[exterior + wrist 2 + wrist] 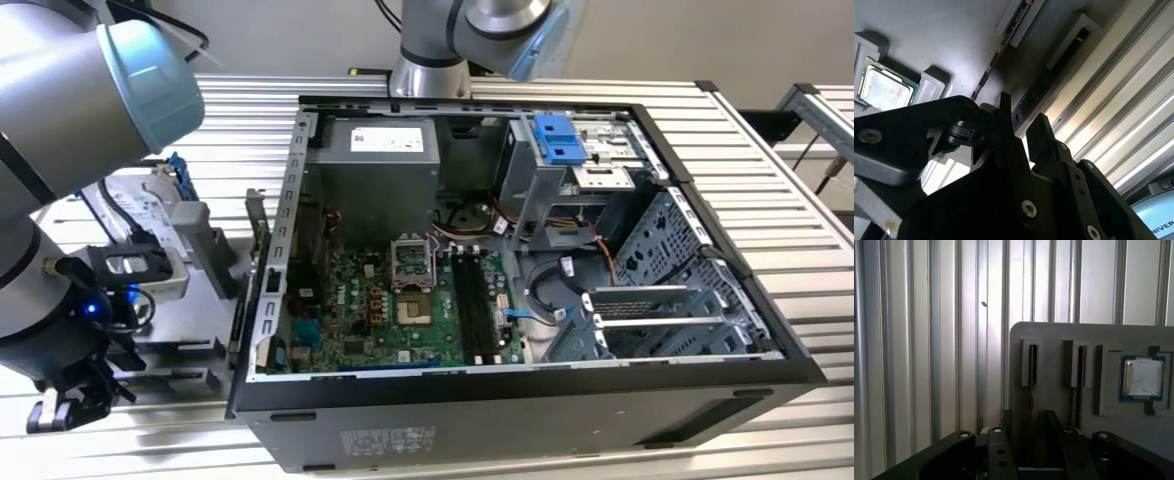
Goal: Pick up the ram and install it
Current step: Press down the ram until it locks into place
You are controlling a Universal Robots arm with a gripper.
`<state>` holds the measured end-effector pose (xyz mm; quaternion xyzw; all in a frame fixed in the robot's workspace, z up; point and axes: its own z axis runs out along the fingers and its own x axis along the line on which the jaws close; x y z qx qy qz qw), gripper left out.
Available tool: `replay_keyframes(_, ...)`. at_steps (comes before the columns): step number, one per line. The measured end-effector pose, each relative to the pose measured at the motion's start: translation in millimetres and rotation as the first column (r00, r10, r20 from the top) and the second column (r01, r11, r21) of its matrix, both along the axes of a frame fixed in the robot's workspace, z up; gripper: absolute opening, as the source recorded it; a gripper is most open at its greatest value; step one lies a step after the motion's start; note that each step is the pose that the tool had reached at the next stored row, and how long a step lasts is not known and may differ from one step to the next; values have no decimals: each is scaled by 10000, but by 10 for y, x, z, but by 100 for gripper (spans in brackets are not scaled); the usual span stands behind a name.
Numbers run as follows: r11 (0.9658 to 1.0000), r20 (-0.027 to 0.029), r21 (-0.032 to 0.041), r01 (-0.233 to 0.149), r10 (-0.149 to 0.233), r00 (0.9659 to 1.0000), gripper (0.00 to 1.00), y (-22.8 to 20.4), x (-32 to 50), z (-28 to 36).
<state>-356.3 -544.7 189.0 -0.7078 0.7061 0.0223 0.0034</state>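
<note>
Black angular claw point(1030, 427) astride thin ram point(1030, 405)

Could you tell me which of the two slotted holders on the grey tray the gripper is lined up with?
The gripper straddles the holder farther from the processor chip; the other holder sits beside the chip.

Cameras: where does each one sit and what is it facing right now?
Exterior view: off the arm, above the open computer case on the slatted table; arm links show.
First wrist view: on the wrist, facing the gray parts tray, its RAM stick, CPU; gripper shows.
Second wrist view: on the wrist, low beside the gripper.
Both wrist views share tray, CPU, gripper.
</note>
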Motion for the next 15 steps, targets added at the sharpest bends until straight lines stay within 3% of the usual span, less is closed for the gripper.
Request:
replay_keyframes(11, 10000, 1, 17, 0, 0, 10000, 100, 0, 0, -1)
replay_keyframes(15, 10000, 2, 17, 0, 0, 10000, 100, 0, -43, -1)
